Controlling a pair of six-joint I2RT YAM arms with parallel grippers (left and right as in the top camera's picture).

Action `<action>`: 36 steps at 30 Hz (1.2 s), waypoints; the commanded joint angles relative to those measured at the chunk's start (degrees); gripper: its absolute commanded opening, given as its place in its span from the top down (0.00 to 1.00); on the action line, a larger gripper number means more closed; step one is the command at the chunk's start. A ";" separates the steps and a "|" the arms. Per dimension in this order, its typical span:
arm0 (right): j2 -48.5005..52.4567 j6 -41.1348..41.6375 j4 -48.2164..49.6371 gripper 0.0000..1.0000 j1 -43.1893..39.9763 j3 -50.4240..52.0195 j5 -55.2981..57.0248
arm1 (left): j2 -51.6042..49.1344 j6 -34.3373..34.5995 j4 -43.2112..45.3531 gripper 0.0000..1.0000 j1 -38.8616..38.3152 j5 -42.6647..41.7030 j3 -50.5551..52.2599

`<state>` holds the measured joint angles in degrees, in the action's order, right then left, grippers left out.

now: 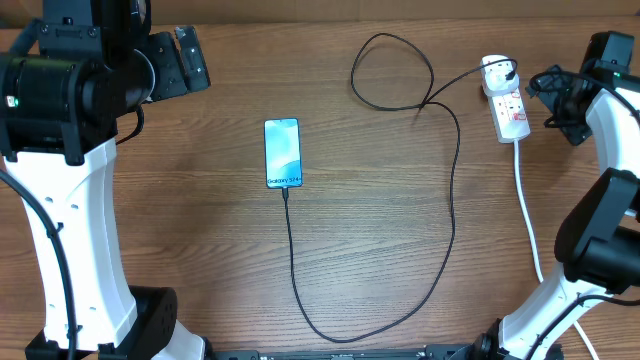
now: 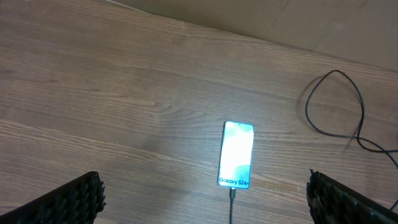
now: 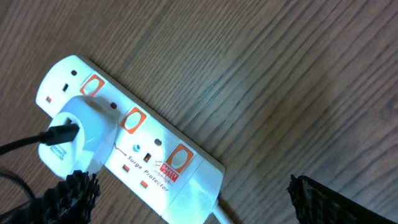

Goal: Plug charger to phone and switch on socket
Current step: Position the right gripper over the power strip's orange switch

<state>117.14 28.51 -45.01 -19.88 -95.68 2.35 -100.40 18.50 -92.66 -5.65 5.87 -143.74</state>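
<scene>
The phone [image 1: 282, 153] lies flat at mid-table, screen lit, reading "Galaxy S24+"; it also shows in the left wrist view [image 2: 237, 155]. The black charger cable [image 1: 445, 210] has its tip in the phone's bottom edge [image 2: 232, 194] and loops round to a white plug [image 3: 73, 135] seated in the white socket strip [image 1: 507, 100], which also shows in the right wrist view [image 3: 149, 155]. My left gripper [image 2: 202, 202] is open and empty, raised above the table at the far left. My right gripper [image 3: 189, 202] is open and empty, raised just to the right of the strip.
The strip's thick white lead [image 1: 528, 215] runs toward the front right past the right arm's base. The cable makes a loop [image 1: 392, 72] at the back centre. The table's back edge [image 2: 261, 38] is close behind.
</scene>
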 commanded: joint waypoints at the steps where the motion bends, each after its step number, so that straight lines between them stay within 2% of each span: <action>1: 0.57 0.46 1.57 0.00 -0.17 -1.05 0.55 | 0.31 0.85 -0.07 0.00 0.04 0.50 -0.68; 10: 1.95 0.46 4.74 0.00 -0.11 -1.05 0.57 | 0.31 0.85 -0.09 0.00 0.04 0.50 -0.68; 13: 2.47 0.44 5.35 0.05 -0.11 -1.03 0.57 | 0.31 0.83 -0.09 0.00 0.04 0.50 -0.68; 16: 2.69 0.44 5.86 0.05 -0.11 -1.03 0.57 | 0.31 0.85 -0.09 0.00 0.04 0.50 -0.68; 25: 5.42 0.39 7.10 0.00 -0.11 -1.03 0.28 | 0.31 0.83 -0.09 0.00 0.04 0.50 -0.68; 36: 10.34 -6.54 10.05 0.00 -0.07 -1.03 -2.89 | 0.31 0.85 -0.09 0.00 0.04 0.50 -0.68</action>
<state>126.54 24.67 -35.70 -19.88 -95.68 0.43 -100.40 18.52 -92.66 -5.65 5.87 -143.74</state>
